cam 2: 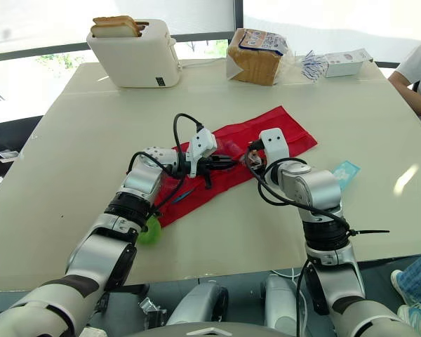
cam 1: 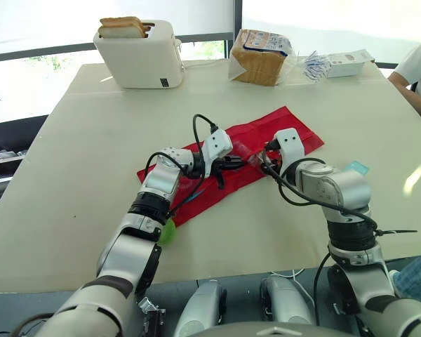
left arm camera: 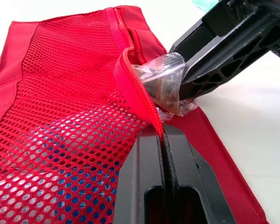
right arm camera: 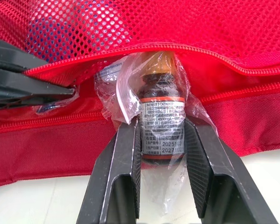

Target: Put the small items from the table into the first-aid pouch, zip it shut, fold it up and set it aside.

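I am looking at one red first-aid pouch [cam 1: 295, 133] lying open and flat in the middle of the table [cam 1: 70, 175]; two claws are working at it.

The left gripper [cam 1: 236, 163] is squeezing its two black fingers tight together on the zip edge [left arm camera: 137, 88] of the mesh pocket [left arm camera: 70, 93]; it is lifting that edge up a little, so the pocket is gaping; something blue is showing through the mesh, and I cannot count it.

The right gripper [right arm camera: 160, 126] is holding one small brown bottle [right arm camera: 159, 93] wrapped in one clear plastic bag [right arm camera: 119, 100]; its fingers are open just as wide as the bottle, one pressing on each side; the top of the bottle is sitting right at the pocket's mouth, and its bottom end is sticking out.

One light blue packet [cam 2: 344, 172] is lying near the table's right edge, just beside the right arm; one green thing [cam 2: 151, 230] is peeking out by the left arm, near the front edge.

Along the far edge, one white toaster [cam 1: 140, 60] is standing with bread sticking out; one bagged loaf [cam 1: 261, 57] is sitting in the middle; one packet of blue and white bits [cam 1: 314, 67] and one white box [cam 1: 347, 63] are lying toward the far right corner.

One person's arm [cam 1: 417, 77] is resting at the right edge.
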